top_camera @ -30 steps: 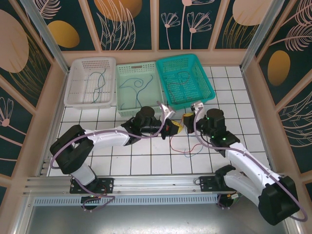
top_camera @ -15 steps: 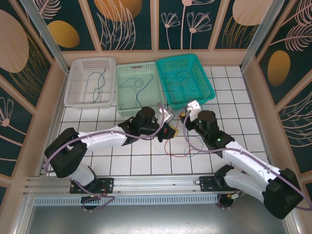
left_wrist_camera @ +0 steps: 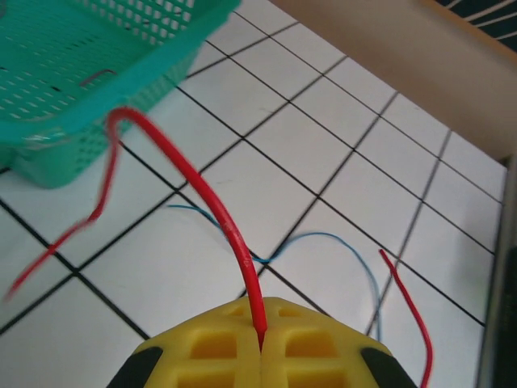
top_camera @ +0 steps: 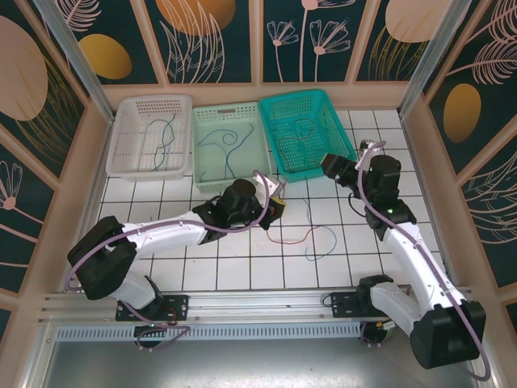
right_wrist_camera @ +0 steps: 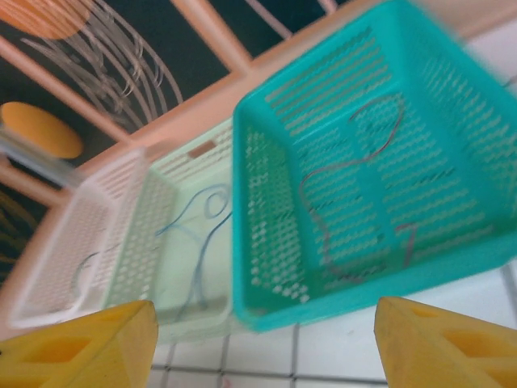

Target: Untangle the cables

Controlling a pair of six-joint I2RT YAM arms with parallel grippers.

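My left gripper [top_camera: 276, 207] is shut on a red cable [left_wrist_camera: 202, 186], which rises from between the yellow fingertips [left_wrist_camera: 307, 347] and arcs toward the teal basket [left_wrist_camera: 73, 97]. On the tiles, the red cable [top_camera: 284, 239] trails right of that gripper. A thin blue cable [top_camera: 332, 238] lies loose beside it and crosses under the red cable in the left wrist view [left_wrist_camera: 323, 237]. My right gripper [top_camera: 328, 165] hangs open at the teal basket's near right corner, nothing between its fingers [right_wrist_camera: 81, 339].
Three baskets stand in a row at the back: white [top_camera: 153, 99], pale green [top_camera: 228, 109] and teal [top_camera: 295, 97]. Each holds a thin cable, such as the blue one [right_wrist_camera: 198, 234] and the dark reddish one [right_wrist_camera: 323, 218]. Walls enclose the tiled floor.
The right gripper has opened, let go and swung up and right to the teal basket. The left gripper kept its hold on the red cable. The cables now lie spread on the tiles.
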